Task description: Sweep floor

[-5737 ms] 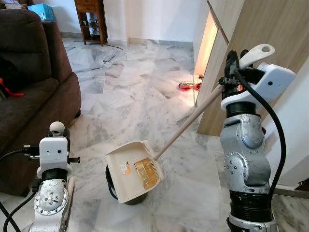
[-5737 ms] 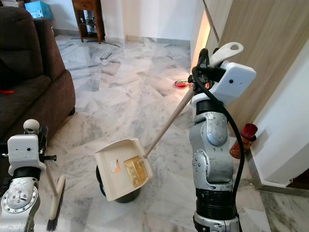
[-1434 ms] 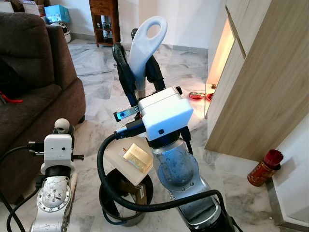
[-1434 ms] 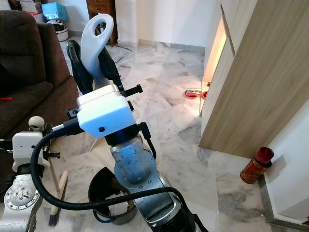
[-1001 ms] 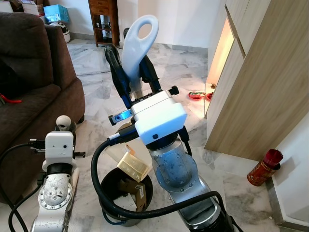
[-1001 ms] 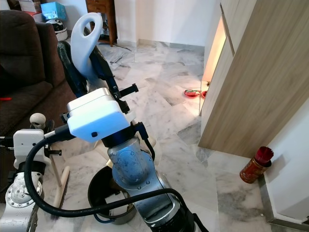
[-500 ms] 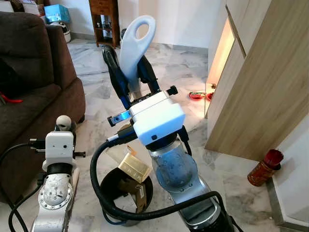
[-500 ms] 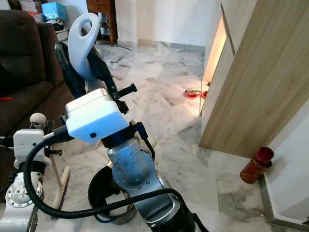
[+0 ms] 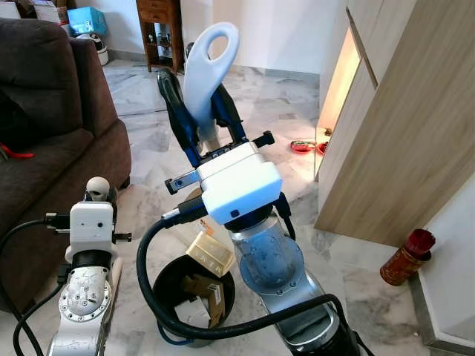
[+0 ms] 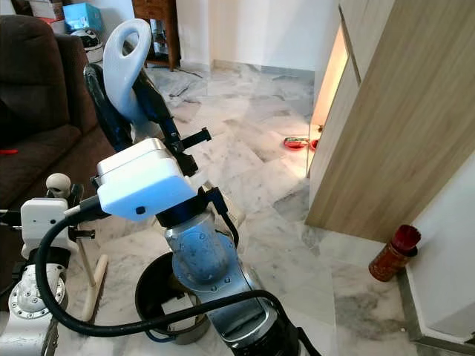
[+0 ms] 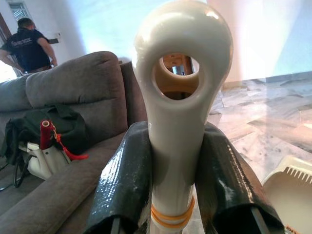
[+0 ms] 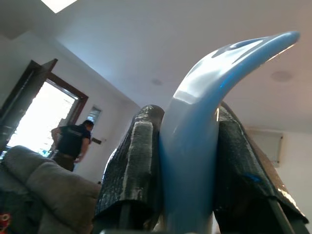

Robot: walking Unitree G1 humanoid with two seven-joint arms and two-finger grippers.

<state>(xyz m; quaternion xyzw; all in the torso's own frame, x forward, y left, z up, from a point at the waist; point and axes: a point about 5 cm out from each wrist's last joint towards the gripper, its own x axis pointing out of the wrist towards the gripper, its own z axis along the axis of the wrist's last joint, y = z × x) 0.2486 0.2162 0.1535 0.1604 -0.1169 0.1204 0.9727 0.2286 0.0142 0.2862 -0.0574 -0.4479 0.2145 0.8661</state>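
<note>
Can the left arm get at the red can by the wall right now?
Probably not. The left gripper is shut on the broom handle, and the red can stands far off on the robot's right.

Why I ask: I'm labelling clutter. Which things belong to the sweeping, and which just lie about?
Job: broom in left gripper; dustpan in right gripper; bin.
Lying about: sofa; red can; red bowls.
</note>
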